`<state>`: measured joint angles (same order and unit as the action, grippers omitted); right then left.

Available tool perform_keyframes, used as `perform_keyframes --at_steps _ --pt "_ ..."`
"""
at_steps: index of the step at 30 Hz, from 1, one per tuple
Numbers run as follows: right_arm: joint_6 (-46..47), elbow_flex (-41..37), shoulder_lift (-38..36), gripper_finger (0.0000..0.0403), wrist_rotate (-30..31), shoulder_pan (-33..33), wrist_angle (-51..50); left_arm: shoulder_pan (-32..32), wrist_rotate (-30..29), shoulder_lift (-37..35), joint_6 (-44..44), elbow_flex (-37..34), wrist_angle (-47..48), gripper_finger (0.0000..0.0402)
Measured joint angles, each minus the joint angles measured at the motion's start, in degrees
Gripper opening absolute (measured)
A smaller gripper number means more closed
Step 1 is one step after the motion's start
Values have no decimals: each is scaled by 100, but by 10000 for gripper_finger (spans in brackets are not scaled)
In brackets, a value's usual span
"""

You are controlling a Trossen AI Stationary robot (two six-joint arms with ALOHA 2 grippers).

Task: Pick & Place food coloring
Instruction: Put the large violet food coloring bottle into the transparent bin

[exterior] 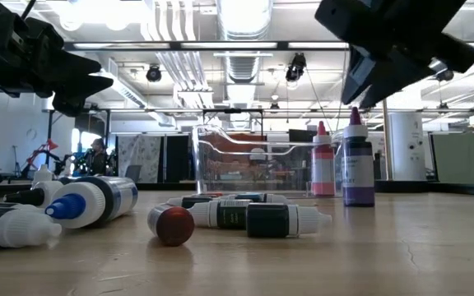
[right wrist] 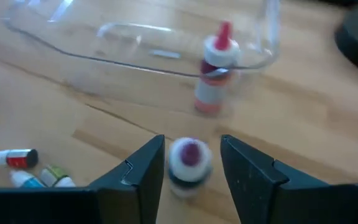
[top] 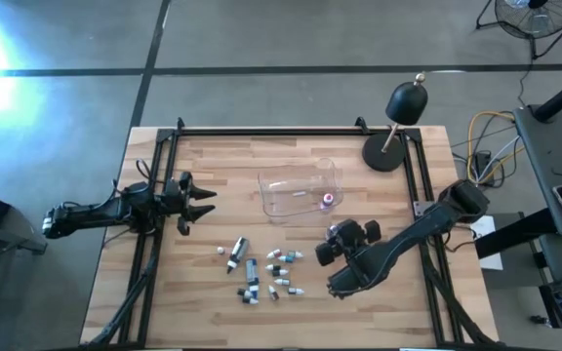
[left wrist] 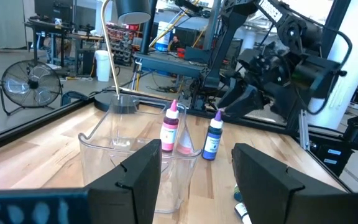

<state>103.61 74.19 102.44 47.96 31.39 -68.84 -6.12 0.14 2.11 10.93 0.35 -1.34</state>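
Note:
A purple food coloring bottle (exterior: 357, 164) stands upright on its base on the wood, just outside the clear tub (top: 296, 183). A pink bottle (left wrist: 169, 129) stands upright inside the tub. My right gripper (right wrist: 192, 142) hangs open above the purple bottle (right wrist: 190, 163), one finger on each side of its cap and clear of it. Several more bottles (top: 261, 271) lie on their sides nearer the table's front. At the table's left edge my left gripper (top: 195, 200) waits open and level, holding nothing.
A black dome lamp (top: 398, 122) on a round base stands at the far right corner. Black frame rails (top: 159, 195) run along the table's left, right and far sides. Bare wood lies to the right of the loose bottles (exterior: 220, 215).

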Motion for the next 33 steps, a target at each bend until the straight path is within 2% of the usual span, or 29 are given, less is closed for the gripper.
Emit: perform_keyframes --at_steps 4,8,13,17,24,33 --pt "470 5 -418 174 -504 -12 -306 0 0 0 0 0 0 172" --pt "715 3 -910 213 -923 -51 -386 -1 0 2 0 0 0 172" --pt "611 0 -1309 263 -1953 -328 -358 -1 0 2 -1 -1 2 172" --pt "323 -2 -1291 288 -2478 -571 -141 -1 0 2 1 1 2 172" --pt "-275 34 -1062 299 -2612 -897 552 -1 0 2 -1 1 2 172" --pt "-463 29 -1084 294 -2705 -1024 516 -1 0 2 -1 0 2 172"
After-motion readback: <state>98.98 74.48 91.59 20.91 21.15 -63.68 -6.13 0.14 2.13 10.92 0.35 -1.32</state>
